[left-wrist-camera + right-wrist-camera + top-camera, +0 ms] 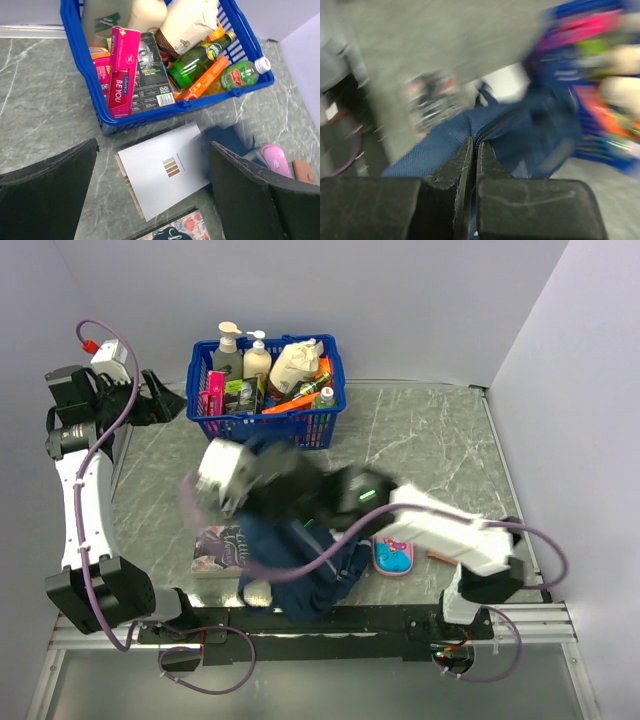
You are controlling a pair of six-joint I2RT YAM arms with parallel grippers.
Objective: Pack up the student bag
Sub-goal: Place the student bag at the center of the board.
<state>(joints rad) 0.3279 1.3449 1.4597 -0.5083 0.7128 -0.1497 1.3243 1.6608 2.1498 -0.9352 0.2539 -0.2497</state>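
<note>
- The bag (300,565), navy fabric, hangs from the right gripper above the near part of the tabletop, about midway along it. Its long axis seems to run from the near edge toward the basket (265,390), though blur softens its outline.
- The right gripper (474,145) is on the bag. Its jaws are pressed almost together and appear to pinch the fabric right at the zip (497,127). The zip runs straight away from the jaws toward the basket.
- The right arm is much the nearer, stretched leftward across the bag. Letting go of the bag looks like the likely next move.
- The left gripper (165,400) hangs at the far left corner, well apart from the bag, jaws spread wide and holding nothing.
- A floral book (220,550) lies just left of the bag, and a pink case (393,557) just right.
- A white booklet (165,170) lies between basket and book.
- The basket, full of bottles and boxes, sits at the far edge.
</note>
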